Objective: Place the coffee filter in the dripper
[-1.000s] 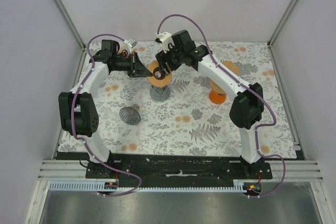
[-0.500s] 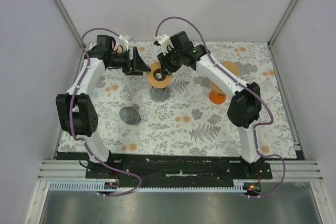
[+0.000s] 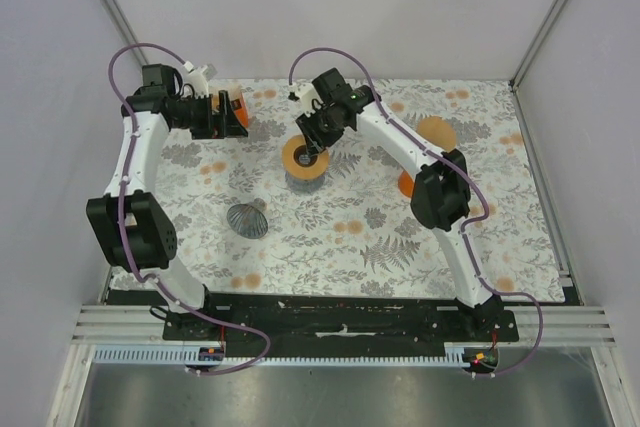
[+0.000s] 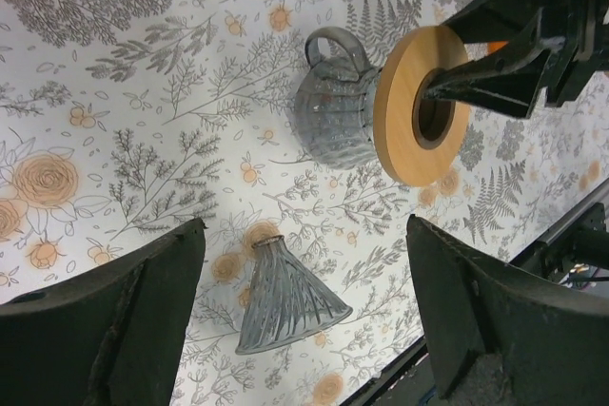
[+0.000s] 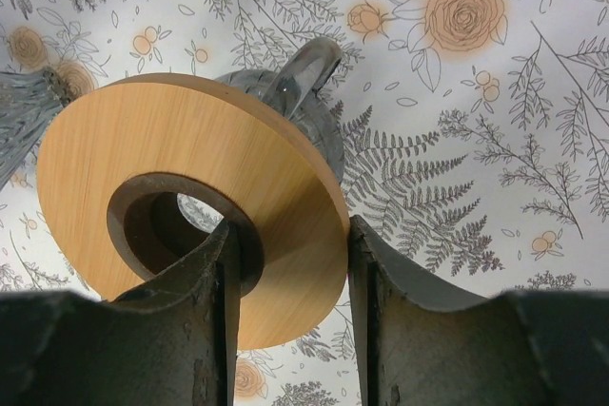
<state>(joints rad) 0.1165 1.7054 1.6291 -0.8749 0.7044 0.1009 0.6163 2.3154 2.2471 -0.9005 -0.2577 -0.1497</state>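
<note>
Left tool (image 3: 236, 115) back from wooden ring (image 4: 395, 111)

Bright even light, soft shadows, sharp focus.

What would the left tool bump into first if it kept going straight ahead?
Probably the flowered tablecloth past the glass jug. The jug lies in line with the open left tool, so it might get clipped first; depth is hard to judge.

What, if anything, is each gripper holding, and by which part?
The right gripper pinches the wooden ring across its band, one finger in the hole; the left gripper holds nothing.
</note>
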